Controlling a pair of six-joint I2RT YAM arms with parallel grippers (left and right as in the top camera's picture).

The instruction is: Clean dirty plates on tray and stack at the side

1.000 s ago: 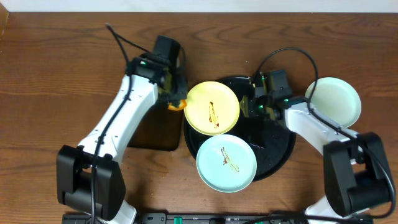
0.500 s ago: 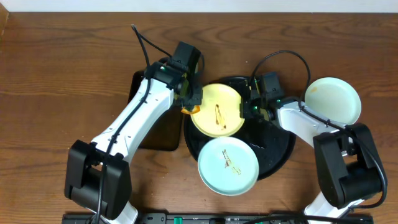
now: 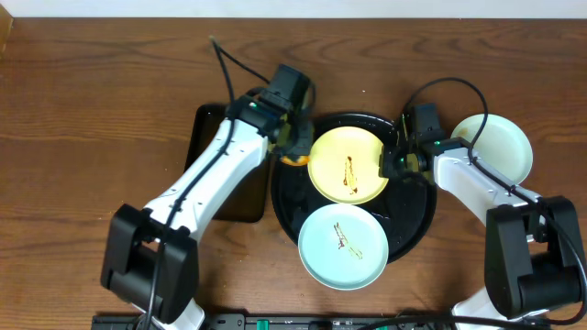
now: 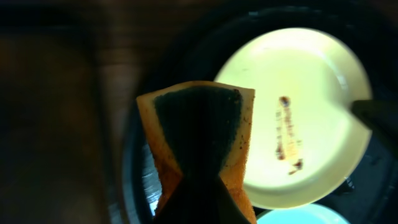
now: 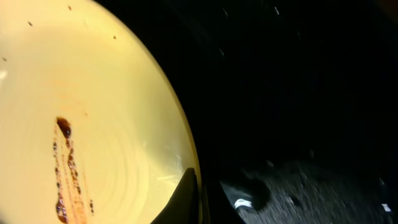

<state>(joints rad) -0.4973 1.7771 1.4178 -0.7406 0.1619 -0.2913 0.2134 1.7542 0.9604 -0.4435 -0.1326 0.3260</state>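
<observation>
the step in hand is wiping the yellow plate, which lies in the rear half of the tray with a brown sauce streak down its middle. the right pincer is closed on that plate's right rim, one finger above and one below in the right wrist view, and appears to steady it. the left pincer is clamped on the sponge, orange with a dark scouring face, and hangs over the plate's left edge; contact between sponge and plate cannot be told. the streaked mint plate waits at the front of the tray, overhanging its rim. the unstreaked mint plate sits on the bare tabletop right of the tray, so roughly one plate of three is done. the small dark tray lies left of the round tray, under the left arm. the next move calls for bringing the scouring face flat onto the streak and sweeping along its length under light pressure while the rim grip holds; excess pressure near the free edge could tip the plate.
</observation>
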